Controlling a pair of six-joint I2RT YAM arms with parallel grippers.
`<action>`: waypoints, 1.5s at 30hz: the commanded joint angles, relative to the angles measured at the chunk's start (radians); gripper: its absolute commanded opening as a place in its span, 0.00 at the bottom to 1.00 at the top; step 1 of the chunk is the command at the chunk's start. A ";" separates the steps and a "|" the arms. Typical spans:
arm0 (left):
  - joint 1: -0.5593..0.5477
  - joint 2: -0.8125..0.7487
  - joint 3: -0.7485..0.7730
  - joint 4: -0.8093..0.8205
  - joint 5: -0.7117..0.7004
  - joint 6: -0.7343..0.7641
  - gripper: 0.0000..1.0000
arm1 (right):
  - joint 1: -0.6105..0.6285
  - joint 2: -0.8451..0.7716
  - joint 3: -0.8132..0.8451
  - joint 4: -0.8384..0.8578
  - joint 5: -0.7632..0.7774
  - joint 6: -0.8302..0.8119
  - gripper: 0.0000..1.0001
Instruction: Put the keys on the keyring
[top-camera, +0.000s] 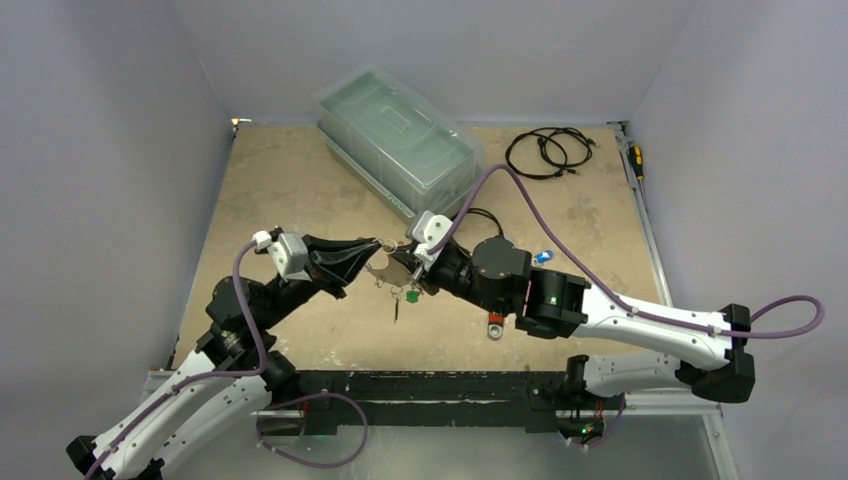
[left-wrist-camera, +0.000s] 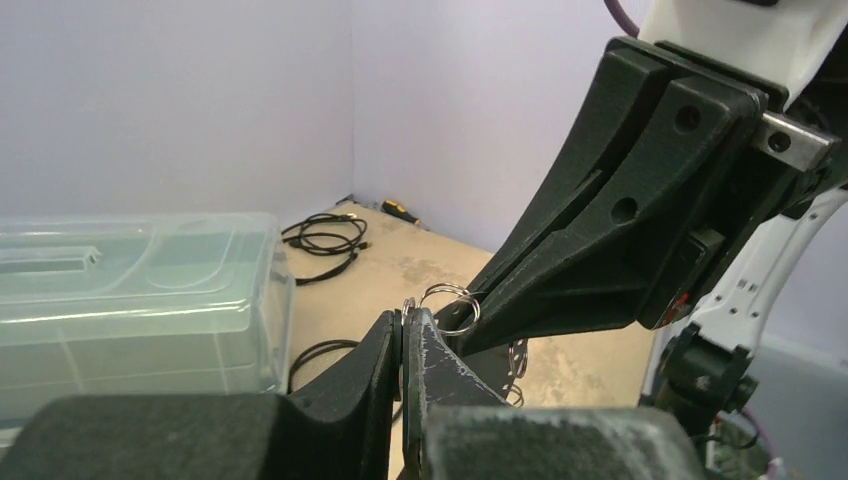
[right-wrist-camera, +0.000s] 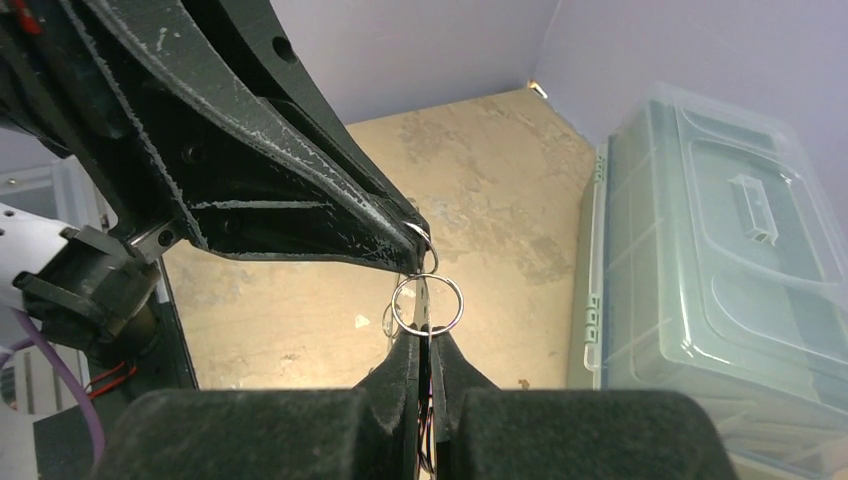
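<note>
Left gripper and right gripper meet tip to tip on the keyring

Starting on the left: that gripper reaches in from its side, fingers nearly closed. It nips the thin wire of the keyring and holds it up off the table. It looks like an anchor grip, there to stop the loop swinging.

In the middle, the loop hangs between the two tips. A green-tagged key and another small piece dangle below it, so some keys seem to be on already.

Now the right gripper: fingers closed flat. Its wrist view shows them pinched at the foot of a small split ring, right under the left tips. Which strand each side has, I can't quite tell. Two grips this close would let one side steady the loop while the other works a ring along the wire.

Further right, a blue-tagged key lies on the table beside the right arm. One more sits nearer the front edge. Both are waiting their turn, by my reckoning. Far right at the back are black cables, out of the way.
</note>
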 joint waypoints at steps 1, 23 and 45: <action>-0.002 -0.011 0.032 0.034 -0.078 -0.168 0.00 | 0.010 -0.056 0.027 0.079 -0.100 0.024 0.00; -0.002 0.094 0.276 -0.444 -0.141 -0.353 0.00 | 0.009 -0.128 -0.106 0.141 -0.125 -0.027 0.00; 0.000 0.300 0.529 -0.897 -0.135 -0.618 0.00 | 0.009 -0.117 -0.243 0.225 -0.008 -0.087 0.00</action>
